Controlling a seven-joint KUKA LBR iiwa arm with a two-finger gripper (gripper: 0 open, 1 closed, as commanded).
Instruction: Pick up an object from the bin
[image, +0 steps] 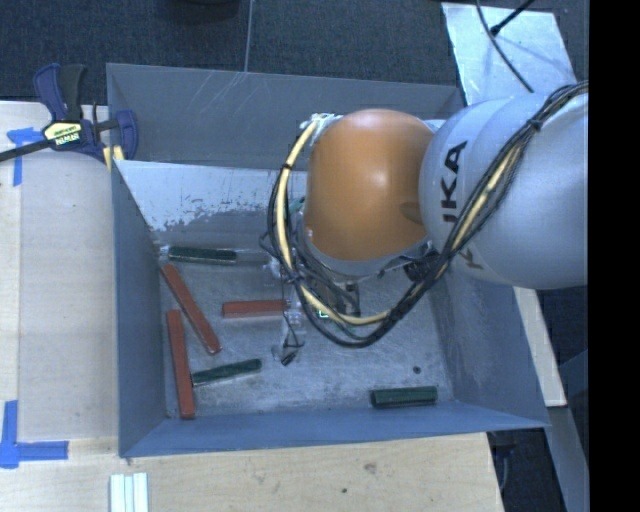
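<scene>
In the camera view, the arm comes in from the right. Its orange cover (368, 185) hangs over the middle of the grey bin (140, 300). Below that cover a thin dark part reaches down toward the bin floor, and that is where your jaws are. You cannot tell how far apart they stand, nor whether anything sits between them.

The nearest thing is the short red-brown bar (252, 309). It lies flat on the floor just to the left of the jaws, with its right end closest to them. Its long axis runs left to right across the view, so it points almost straight at the jaws. To take it across its narrow width, you would probably need to shift left along that axis.

A dark green stick (226, 372) lies a little lower and further left, slightly tilted, with its right end near the jaws too. The two long red-brown bars (190, 308) lie further left, toward the left wall. The dark green block (404, 397) sits well apart by the near wall.
</scene>
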